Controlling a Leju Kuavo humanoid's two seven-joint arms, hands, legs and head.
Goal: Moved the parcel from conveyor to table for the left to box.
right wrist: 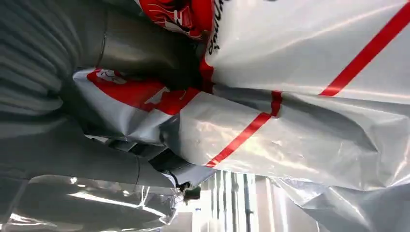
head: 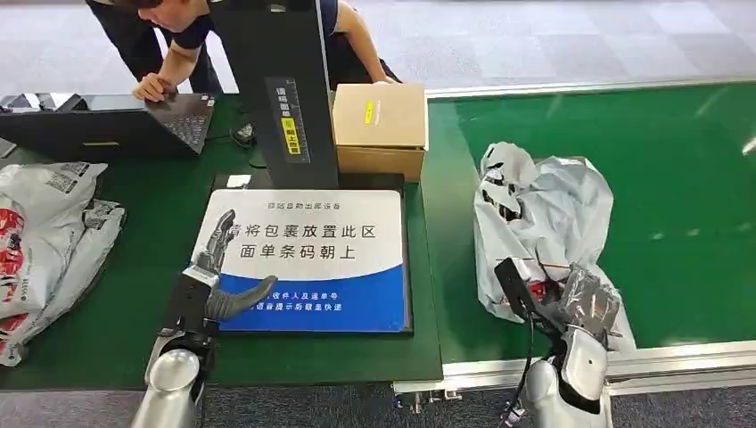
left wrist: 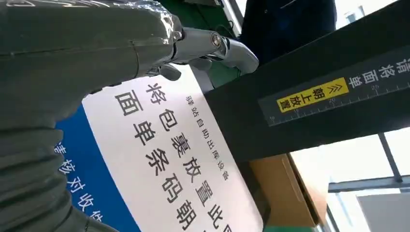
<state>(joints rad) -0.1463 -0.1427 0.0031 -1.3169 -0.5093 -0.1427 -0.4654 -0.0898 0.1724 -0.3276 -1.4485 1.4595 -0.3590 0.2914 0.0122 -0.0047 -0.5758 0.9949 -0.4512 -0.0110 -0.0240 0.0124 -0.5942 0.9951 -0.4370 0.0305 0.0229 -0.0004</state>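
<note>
The crinkly white plastic parcel bag with red stripes [head: 535,223] is held up above the green conveyor belt [head: 677,178], its long side running away from the right hand [head: 584,308]; that hand grips its near end, fingers mostly hidden in plastic; the left hand [head: 218,267] hangs spread, holding nothing, over the blue and white sign mat [head: 339,259].

We stood in a parcel sorting station: a green conveyor belt [head: 677,178], a scanning stand [head: 285,89] over a printed placement mat [head: 303,259], and bagged parcels [head: 45,232].
</note>
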